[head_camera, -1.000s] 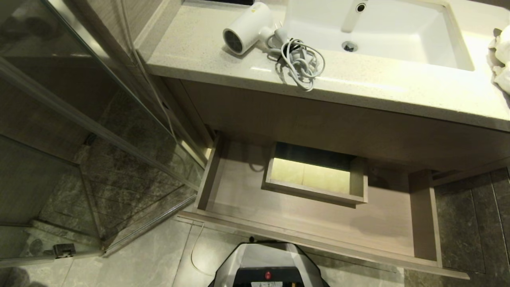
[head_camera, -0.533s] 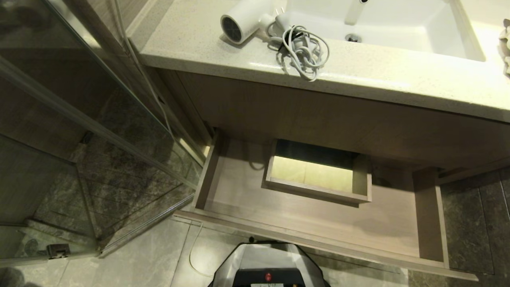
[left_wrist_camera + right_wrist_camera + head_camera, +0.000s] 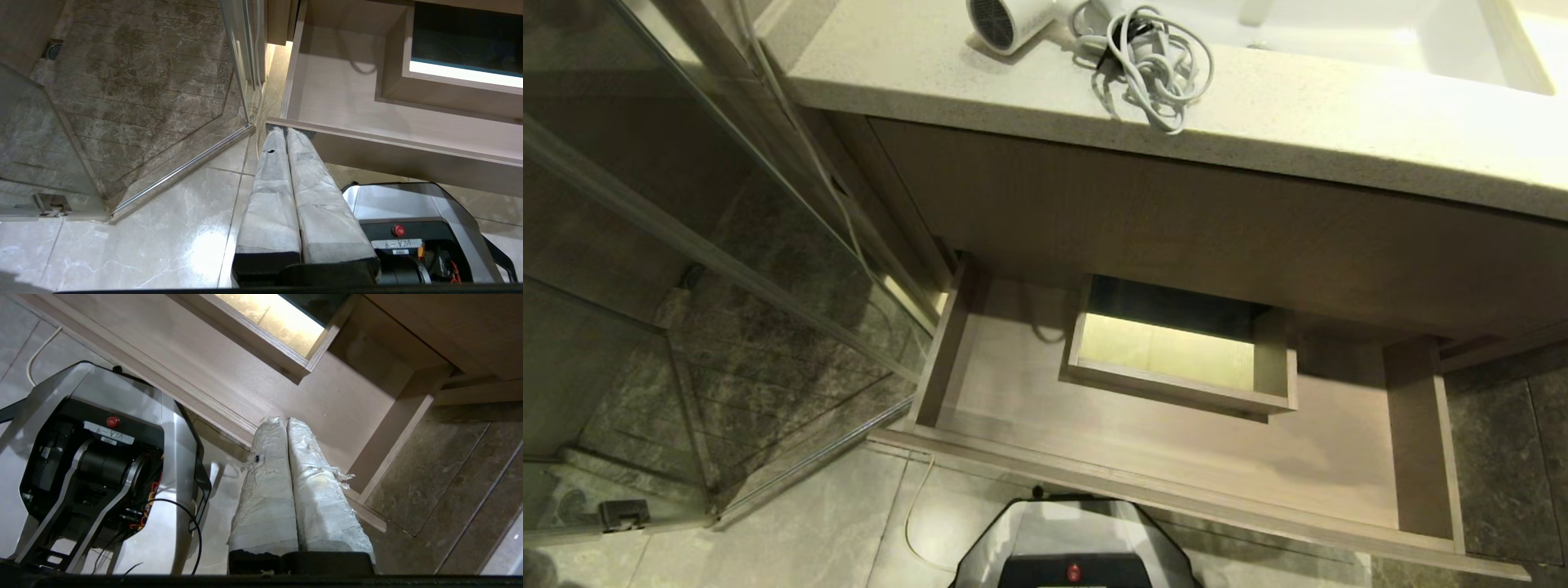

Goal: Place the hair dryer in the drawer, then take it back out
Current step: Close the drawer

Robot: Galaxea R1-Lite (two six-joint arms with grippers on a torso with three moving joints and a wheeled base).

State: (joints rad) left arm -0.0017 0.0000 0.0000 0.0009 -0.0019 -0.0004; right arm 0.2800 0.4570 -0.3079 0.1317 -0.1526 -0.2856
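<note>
The white hair dryer [image 3: 1006,18] lies on the pale countertop [image 3: 1307,122] at the head view's top edge, its dark grille facing me, its coiled white cord [image 3: 1156,57] beside it by the front edge. Below, the tan wood drawer [image 3: 1176,457] stands pulled out and holds nothing, a rectangular cutout [image 3: 1168,351] in its floor. Neither arm shows in the head view. My left gripper [image 3: 284,131] hangs shut, empty, its tips near the drawer's front left corner [image 3: 286,122]. My right gripper [image 3: 281,421] is shut and empty above the drawer's [image 3: 327,404] front right part.
A glass shower screen [image 3: 686,245] with a metal floor rail stands at the left of the drawer. The white sink basin [image 3: 1380,33] lies beyond the cord. My base [image 3: 1078,547] sits on pale floor tiles just before the drawer front; dark tiles lie at the right.
The whole head view has shifted: counter and hair dryer have slid up toward the top edge and the drawer looks larger. The camera has moved, not the things.
</note>
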